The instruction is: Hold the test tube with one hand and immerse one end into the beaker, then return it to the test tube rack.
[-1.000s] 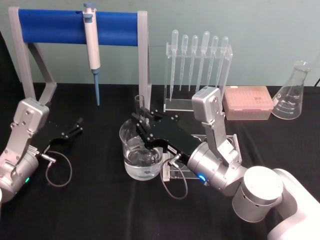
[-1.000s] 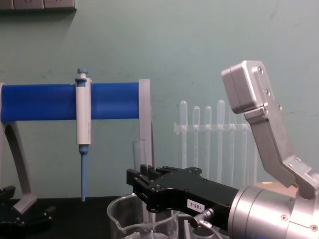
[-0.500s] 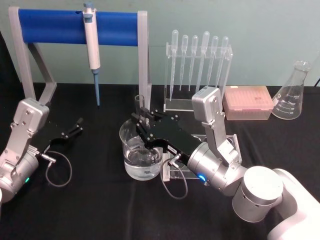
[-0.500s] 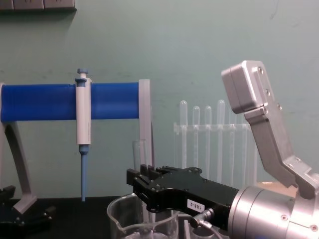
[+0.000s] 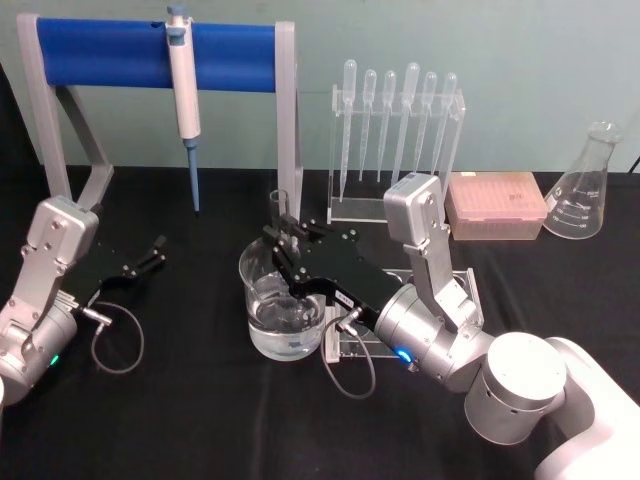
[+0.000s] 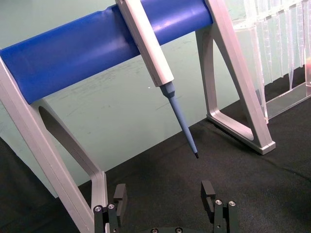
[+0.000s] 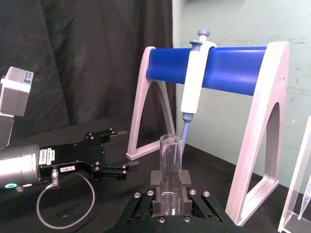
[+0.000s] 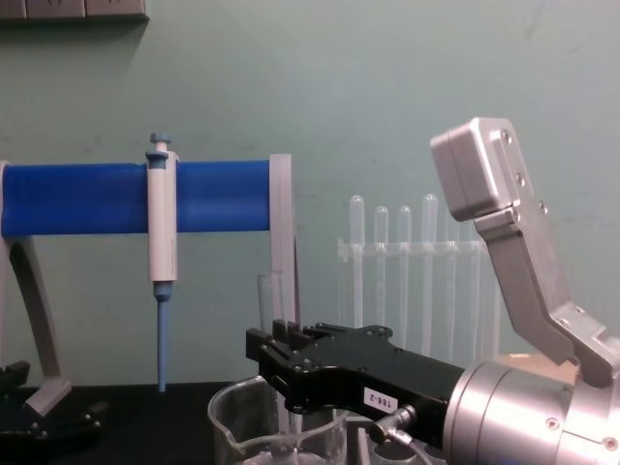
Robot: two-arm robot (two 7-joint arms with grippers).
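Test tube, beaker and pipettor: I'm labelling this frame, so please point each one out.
test tube (image 7: 171,165), right wrist view, midway up its glass wall.
beaker (image 5: 268,335), head view, on its front glass wall.
pipettor (image 5: 183,95), head view, on its white body.

- One test tube (image 7: 171,165)
- One beaker (image 5: 262,330)
- One pipettor (image 5: 183,85)
- Six plastic pipettes (image 5: 410,110)
- One conical flask (image 5: 583,195)
- One pink box (image 5: 495,205)
- One blue-barred stand (image 5: 110,52)
- Two end effectors: left end effector (image 5: 154,251), right end effector (image 5: 282,238)
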